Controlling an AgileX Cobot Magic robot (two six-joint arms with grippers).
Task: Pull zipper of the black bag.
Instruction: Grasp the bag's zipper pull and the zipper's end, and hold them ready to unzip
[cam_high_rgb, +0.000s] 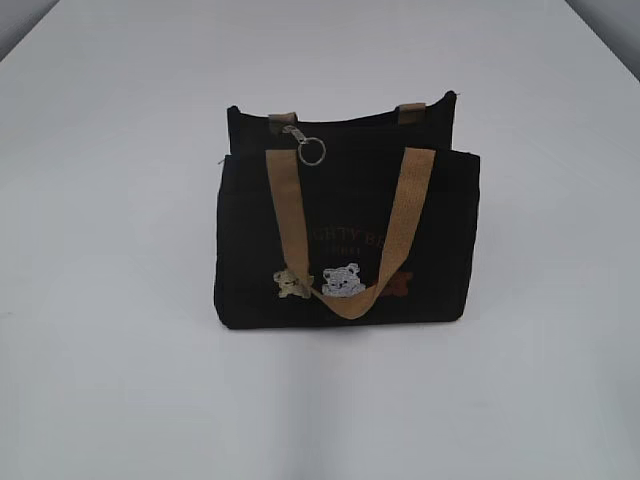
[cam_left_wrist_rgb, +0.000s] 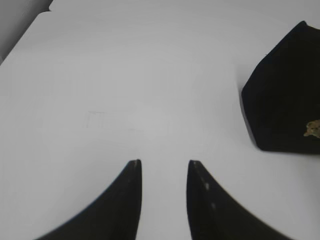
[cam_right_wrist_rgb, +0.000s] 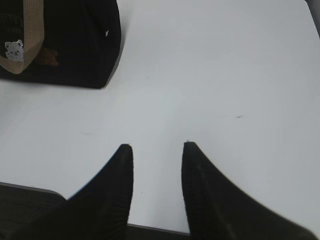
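Both grippers, left (cam_left_wrist_rgb: 164, 164) and right (cam_right_wrist_rgb: 157, 146), hover empty, fingers apart, beside the upright black bag (cam_high_rgb: 345, 225).

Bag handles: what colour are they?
Tan webbing handles against the black bag; the exterior view shows them best.

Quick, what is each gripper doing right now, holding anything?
Left gripper: open, empty, over bare table.
Right gripper: open, empty, short of the black bag.
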